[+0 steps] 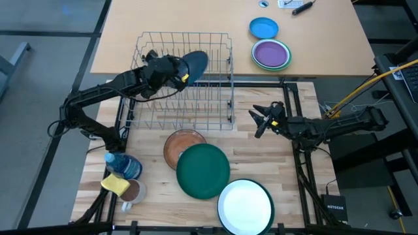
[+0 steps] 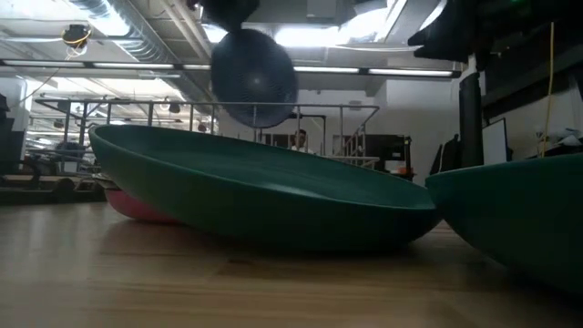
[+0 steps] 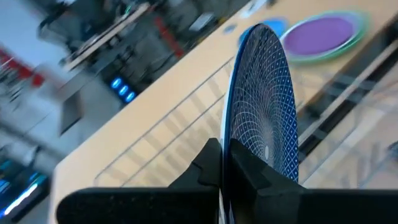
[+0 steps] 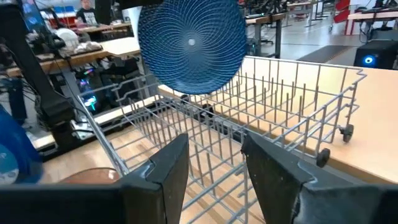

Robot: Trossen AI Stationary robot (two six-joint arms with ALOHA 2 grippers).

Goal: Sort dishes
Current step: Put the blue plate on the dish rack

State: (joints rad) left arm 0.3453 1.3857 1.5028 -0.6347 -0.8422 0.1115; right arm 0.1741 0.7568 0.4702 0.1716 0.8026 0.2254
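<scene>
My left gripper is shut on a dark blue patterned plate, held over the wire dish rack. The plate also shows in the left wrist view, the right wrist view and the low view. My right gripper is open and empty to the right of the rack, and faces it. On the wooden table, a brown plate with a pink underside, a dark green plate and a white green-rimmed plate lie overlapping. My left gripper pinches the blue plate's rim between its two fingers, one on each face. The fingers come from the table's left, about level. The plate stands on edge, lifted clear above the rack.
A bright-blue dish and a purple dish with a pale green rim lie on the far table. A blue bottle, a yellow sponge and a mug sit at the near left.
</scene>
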